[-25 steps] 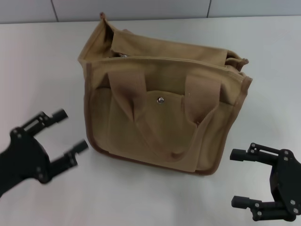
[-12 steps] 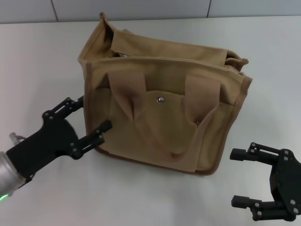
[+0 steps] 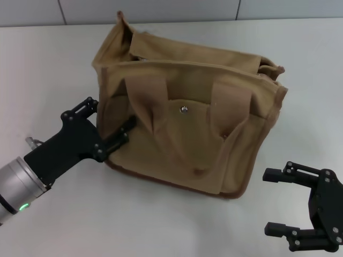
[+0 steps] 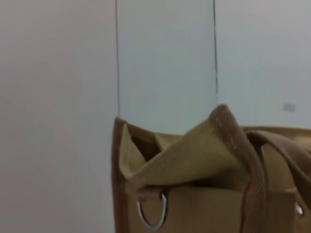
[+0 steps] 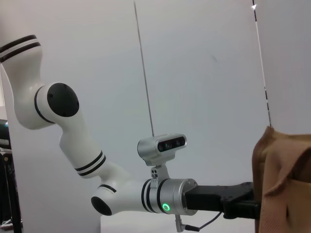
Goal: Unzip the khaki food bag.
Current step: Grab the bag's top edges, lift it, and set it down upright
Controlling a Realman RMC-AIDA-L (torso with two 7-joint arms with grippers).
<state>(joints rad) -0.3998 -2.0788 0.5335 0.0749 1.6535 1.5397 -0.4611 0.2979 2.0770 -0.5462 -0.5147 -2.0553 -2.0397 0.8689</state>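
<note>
The khaki food bag point(image 3: 187, 134) stands upright on the white table, front pocket with silver snap point(image 3: 184, 110) facing me, two webbing handles hanging down the front. Its top looks partly gaping at the left end. My left gripper point(image 3: 107, 119) is open and straddles the bag's lower left front corner, one finger on the side panel, the other across the front. The left wrist view shows the bag's end point(image 4: 194, 194) close up, with a metal D-ring point(image 4: 150, 213). My right gripper point(image 3: 273, 202) is open and empty, parked to the bag's lower right.
The white table point(image 3: 48, 64) extends around the bag, with a grey wall strip point(image 3: 161, 9) behind. The right wrist view shows my left arm point(image 5: 165, 199) reaching to the bag's edge point(image 5: 284, 184).
My left gripper has moved right and forward to the bag and now straddles its left corner. The bag has shifted slightly back and to the right. The right arm has not moved.
</note>
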